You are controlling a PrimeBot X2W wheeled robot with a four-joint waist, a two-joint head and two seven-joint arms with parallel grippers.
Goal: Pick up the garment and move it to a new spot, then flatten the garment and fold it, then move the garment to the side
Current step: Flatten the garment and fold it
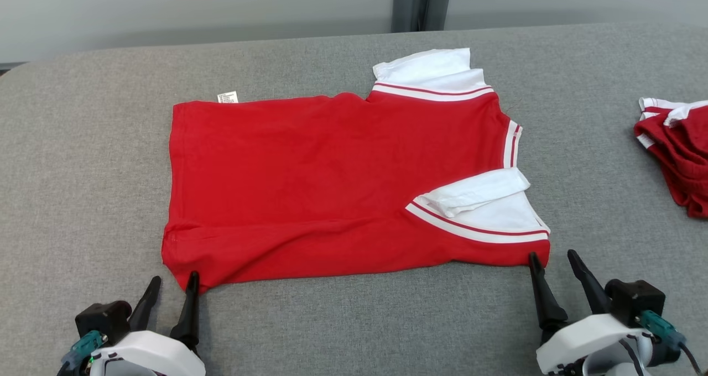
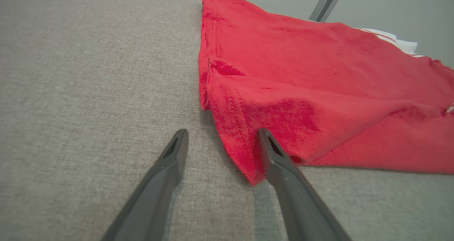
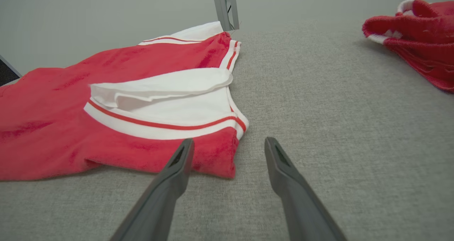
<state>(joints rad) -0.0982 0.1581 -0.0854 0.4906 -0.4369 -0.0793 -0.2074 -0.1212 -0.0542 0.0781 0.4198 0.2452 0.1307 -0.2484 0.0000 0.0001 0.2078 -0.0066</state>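
Red garment (image 1: 332,188) lies flat, near corners at wide-open left hand (image 1: 175,277) and right hand (image 1: 552,253)

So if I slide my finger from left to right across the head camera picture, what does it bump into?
left hand → red shirt lying flat → right hand → crumpled red-and-white clothes at the right edge

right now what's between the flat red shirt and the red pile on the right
Nothing, just bare grey tabletop between the shirt and the pile, seen in the head view.
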